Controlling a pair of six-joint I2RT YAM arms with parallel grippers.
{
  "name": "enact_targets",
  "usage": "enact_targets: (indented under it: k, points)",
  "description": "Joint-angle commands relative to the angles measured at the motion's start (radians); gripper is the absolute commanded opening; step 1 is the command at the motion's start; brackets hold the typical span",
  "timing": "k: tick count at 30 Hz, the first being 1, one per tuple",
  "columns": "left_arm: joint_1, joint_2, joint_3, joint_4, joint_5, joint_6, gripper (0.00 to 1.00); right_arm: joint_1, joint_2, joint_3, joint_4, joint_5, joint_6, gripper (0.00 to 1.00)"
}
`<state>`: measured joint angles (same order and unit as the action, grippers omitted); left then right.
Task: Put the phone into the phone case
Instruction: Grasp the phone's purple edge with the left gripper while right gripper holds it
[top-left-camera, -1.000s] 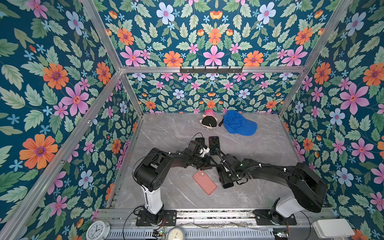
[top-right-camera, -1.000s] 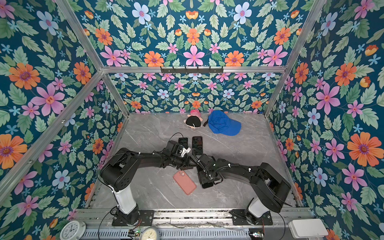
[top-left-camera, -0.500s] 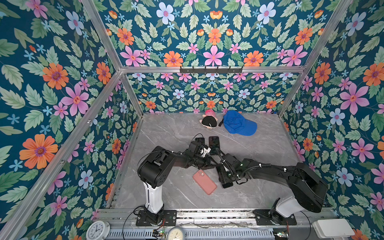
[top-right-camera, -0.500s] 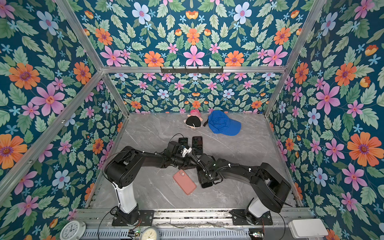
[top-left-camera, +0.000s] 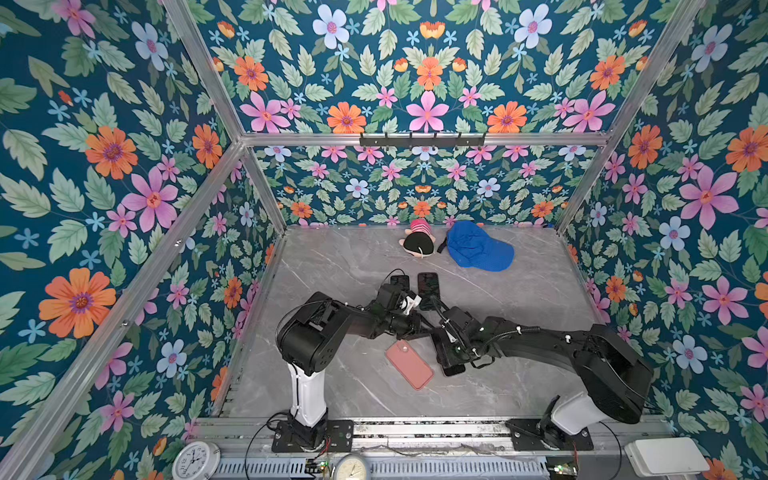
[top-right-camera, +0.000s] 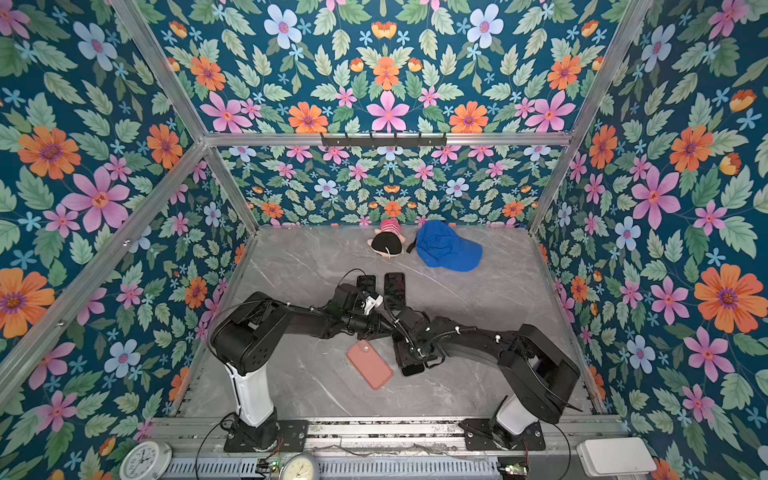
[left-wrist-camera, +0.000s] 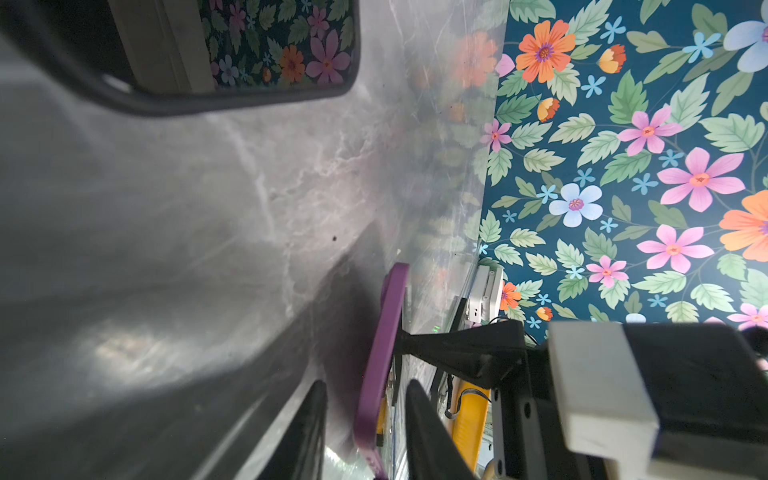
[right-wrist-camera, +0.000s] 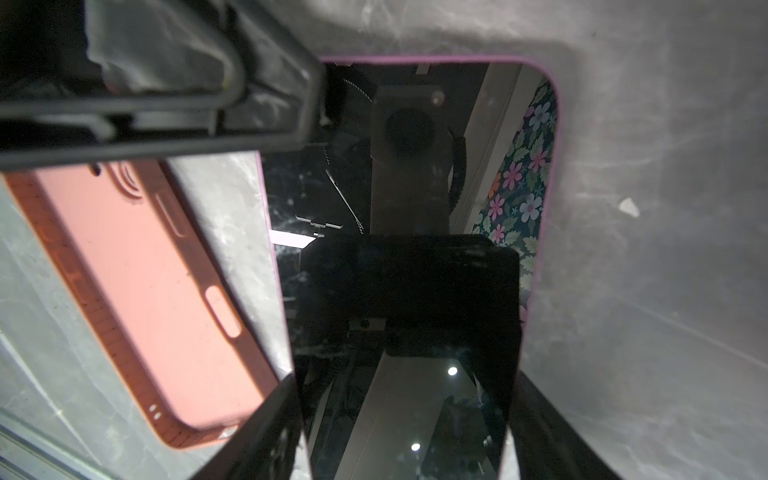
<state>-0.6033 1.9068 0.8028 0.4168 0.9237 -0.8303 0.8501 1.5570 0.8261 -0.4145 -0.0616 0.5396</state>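
A glossy black phone (right-wrist-camera: 407, 199) lies in a purple phone case (right-wrist-camera: 555, 137) held up off the grey table; the purple rim shows along its far end and both long sides. My right gripper (right-wrist-camera: 405, 376) is shut on the phone's near end, with a finger against each long edge. In both top views only the phone's dark near end (top-left-camera: 454, 369) shows under that gripper (top-left-camera: 446, 353). My left gripper (left-wrist-camera: 365, 384) (top-left-camera: 422, 330) is open and straddles the purple case's edge (left-wrist-camera: 384, 332), with a small gap on each side. In a top view it sits by the right wrist.
A salmon-pink case (top-left-camera: 409, 365) lies beside the phone, close to the right gripper. Two other dark phones (top-left-camera: 400, 281) (top-left-camera: 429, 286) lie just behind the arms. A blue cap (top-left-camera: 478, 246) and a small plush doll (top-left-camera: 419, 243) sit by the back wall.
The left arm's elbow has swung inward and its fingers have narrowed around the purple case's edge. The right arm and the phone have not moved.
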Motion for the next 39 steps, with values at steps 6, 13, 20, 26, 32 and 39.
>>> enact_targets:
  k: [6,13,20,26,32,39]
  points:
    - [-0.006,-0.002,-0.011,0.043,0.020,-0.009,0.34,0.000,0.007,0.012,0.026,0.004,-0.009,0.59]
    - [-0.009,-0.002,-0.024,0.065,0.020,-0.018,0.33,0.000,0.009,0.016,0.025,0.005,-0.013,0.59]
    - [-0.009,0.004,-0.015,0.065,0.020,-0.018,0.24,0.001,0.010,0.014,0.023,0.006,-0.013,0.59]
    - [-0.009,0.001,-0.016,0.065,0.020,-0.021,0.22,0.000,0.013,0.013,0.022,0.006,-0.013,0.60]
    - [-0.009,0.000,-0.020,0.065,0.017,-0.021,0.20,0.001,0.009,0.019,0.010,0.008,-0.012,0.67]
    - [-0.009,-0.003,-0.026,0.069,0.016,-0.023,0.19,0.001,-0.011,0.022,-0.022,0.017,-0.016,0.80]
